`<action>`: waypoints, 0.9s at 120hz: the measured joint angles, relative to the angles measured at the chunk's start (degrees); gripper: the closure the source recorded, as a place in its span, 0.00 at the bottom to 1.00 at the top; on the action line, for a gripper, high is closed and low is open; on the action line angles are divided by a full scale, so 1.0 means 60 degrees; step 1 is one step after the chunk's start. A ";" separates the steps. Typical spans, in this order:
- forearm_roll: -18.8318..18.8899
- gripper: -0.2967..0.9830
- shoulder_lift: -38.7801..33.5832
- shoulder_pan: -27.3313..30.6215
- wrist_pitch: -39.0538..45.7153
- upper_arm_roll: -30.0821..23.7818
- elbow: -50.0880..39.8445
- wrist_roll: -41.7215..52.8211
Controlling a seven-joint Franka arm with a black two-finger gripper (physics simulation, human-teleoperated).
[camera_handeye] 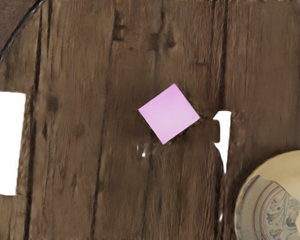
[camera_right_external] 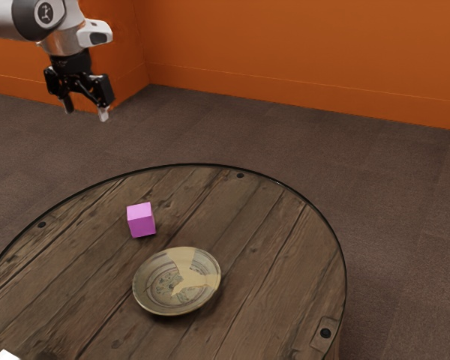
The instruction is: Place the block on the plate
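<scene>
- Standing out nearest, at the exterior view's lower left corner, is a small part of a bright white object (camera_right_external: 6, 355); what it is, I cannot tell.
- Next comes a round, shallow ceramic plate (camera_right_external: 178, 281), cream and grey-green with a fine pattern and plain tan patches across its middle and rim, lying upright on the counter.
- Just past the plate, toward the exterior view's left, the pink-violet cube-shaped block (camera_right_external: 141, 220) sits on the wood, near the plate but apart from it.
- In the wrist view the block shows its flat, pale pink top, its edges set at a slant to the plank seams; a narrow white patch (camera_handeye: 224, 142) lies between it and the plate, and a broader white patch (camera_handeye: 7, 142) lies on the block's other side. I cannot tell what either patch is.
- Carrying block and plate is the round counter (camera_right_external: 277, 232) of worn brown planks, with a thin black rim and dark round studs near its edge.
- Up at the exterior view's upper left, the black two-finger tool (camera_right_external: 85, 111) hangs from the white and grey arm (camera_right_external: 11, 19), raised above the level of the counter and pointing down, its fingers standing wide apart.
- Farther back spread the grey-brown floor (camera_right_external: 390, 180) and, behind it, the orange wall (camera_right_external: 300, 45).
</scene>
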 joint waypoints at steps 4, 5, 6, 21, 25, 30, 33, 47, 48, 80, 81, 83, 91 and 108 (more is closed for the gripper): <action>-0.0019 0.23 0.0027 0.0393 0.0040 -0.0008 0.0003 0.0092; -0.0027 0.23 0.0049 0.0481 0.0049 -0.0008 0.0000 0.0119; -0.0034 0.23 0.0069 0.0566 0.0059 -0.0010 -0.0007 0.0146; -0.0181 0.23 0.1094 0.0321 0.0678 -0.0018 -0.0566 0.0643; -0.0204 0.23 0.1309 -0.0021 0.1013 -0.0034 -0.0914 0.0836; -0.0241 0.23 0.1441 -0.0191 0.1508 -0.0051 -0.1499 0.1118; -0.0260 0.23 0.1475 -0.0188 0.1787 -0.0055 -0.1801 0.1292; -0.0321 0.23 0.1594 -0.0122 0.2726 -0.0053 -0.2435 0.2260; -0.0327 0.23 0.1614 -0.0119 0.2775 -0.0052 -0.2448 0.2337; -0.0418 0.23 0.2307 0.0039 0.3836 0.0022 -0.2686 0.4841; -0.0423 0.23 0.2351 0.0042 0.3865 0.0023 -0.2680 0.4919; -0.0429 0.23 0.2440 0.0059 0.3924 0.0024 -0.2664 0.5074; -0.0451 0.23 0.2824 0.0130 0.4119 0.0007 -0.2482 0.5681; -0.0462 0.23 0.3381 0.0418 0.4475 -0.0225 -0.2238 0.6907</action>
